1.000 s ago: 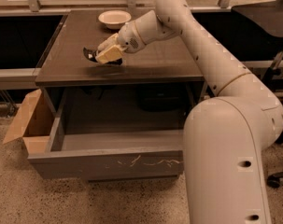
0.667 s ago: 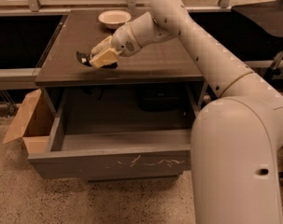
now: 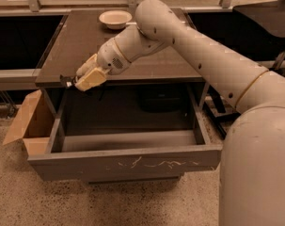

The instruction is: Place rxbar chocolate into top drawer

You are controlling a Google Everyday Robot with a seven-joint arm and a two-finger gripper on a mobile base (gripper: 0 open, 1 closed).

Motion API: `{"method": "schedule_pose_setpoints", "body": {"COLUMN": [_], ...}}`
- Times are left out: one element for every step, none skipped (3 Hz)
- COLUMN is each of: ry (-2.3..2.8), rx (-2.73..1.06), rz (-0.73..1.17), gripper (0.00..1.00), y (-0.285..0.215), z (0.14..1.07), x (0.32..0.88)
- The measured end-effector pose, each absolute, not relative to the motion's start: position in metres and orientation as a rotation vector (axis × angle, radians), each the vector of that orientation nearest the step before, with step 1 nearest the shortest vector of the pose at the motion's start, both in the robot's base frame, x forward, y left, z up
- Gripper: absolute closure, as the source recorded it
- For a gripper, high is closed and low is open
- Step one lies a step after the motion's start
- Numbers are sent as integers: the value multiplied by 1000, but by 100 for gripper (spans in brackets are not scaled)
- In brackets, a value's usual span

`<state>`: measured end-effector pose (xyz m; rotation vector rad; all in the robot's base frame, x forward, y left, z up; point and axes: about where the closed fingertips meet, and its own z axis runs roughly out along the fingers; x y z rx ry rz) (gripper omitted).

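Observation:
My gripper (image 3: 81, 83) is at the front left edge of the dark table top (image 3: 81, 36), just over the back left of the open top drawer. It is shut on the rxbar chocolate (image 3: 67, 82), a small dark bar that sticks out to the left of the cream fingers (image 3: 91, 78). The top drawer (image 3: 128, 164) is pulled out wide below the table, grey, with white scratch marks on its front panel. I see a black object lying inside it, at the back right.
A cream round bowl (image 3: 115, 19) sits at the back of the table. A brown cardboard box (image 3: 29, 124) stands on the floor left of the drawer. My arm's large white body fills the right side. A dark railing and shelves run behind the table.
My gripper has carried the bar from over the table top leftward and toward the front edge, now hanging over the drawer's back left. The drawer and bowl have not moved.

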<state>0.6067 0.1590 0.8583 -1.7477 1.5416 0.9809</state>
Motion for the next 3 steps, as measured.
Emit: {"method": "schedule_pose_setpoints", "body": {"ry": [1590,1653,1749], "rx": [-1772,-1814,-1838], "rz": [1064,1102,1133], "gripper": [100,100,100], "y": [174,187,196], "z": [826,793,752], "x": [583,568,556]}}
